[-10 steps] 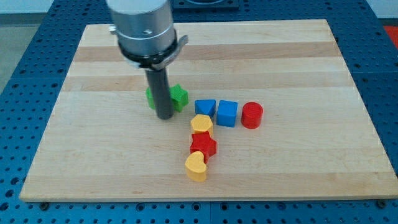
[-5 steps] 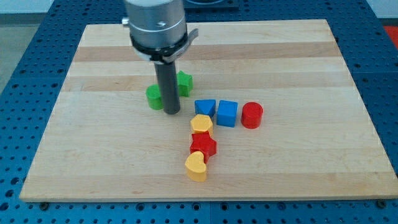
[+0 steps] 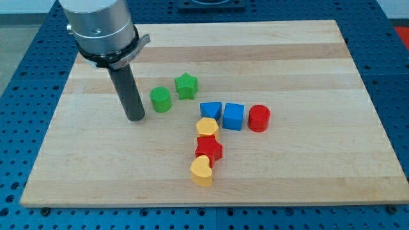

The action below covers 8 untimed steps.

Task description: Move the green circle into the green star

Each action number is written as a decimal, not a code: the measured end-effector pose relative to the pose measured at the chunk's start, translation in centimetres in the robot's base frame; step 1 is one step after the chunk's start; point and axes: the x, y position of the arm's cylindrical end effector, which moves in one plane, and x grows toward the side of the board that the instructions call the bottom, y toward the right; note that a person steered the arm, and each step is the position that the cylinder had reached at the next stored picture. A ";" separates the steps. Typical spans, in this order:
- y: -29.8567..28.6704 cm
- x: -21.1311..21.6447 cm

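My tip (image 3: 135, 119) stands just left of the green circle (image 3: 160, 99), not touching it.

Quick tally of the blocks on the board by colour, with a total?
Green: 2, the green circle and green star
Blue: 2, blue blocks
Red: 2, red cylinder, red star
Yellow: 2, yellow blocks
Total: 8

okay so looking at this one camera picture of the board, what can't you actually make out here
- The arm above the grey housing: cut off by the view's top edge.
- The yellow heart, red star and yellow hexagon overlap, hiding parts of each.
- My tip, left of the circle, shows.
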 end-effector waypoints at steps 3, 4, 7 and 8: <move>1.2 -2.3; 3.4 -3.0; 5.3 -5.8; 4.2 -5.8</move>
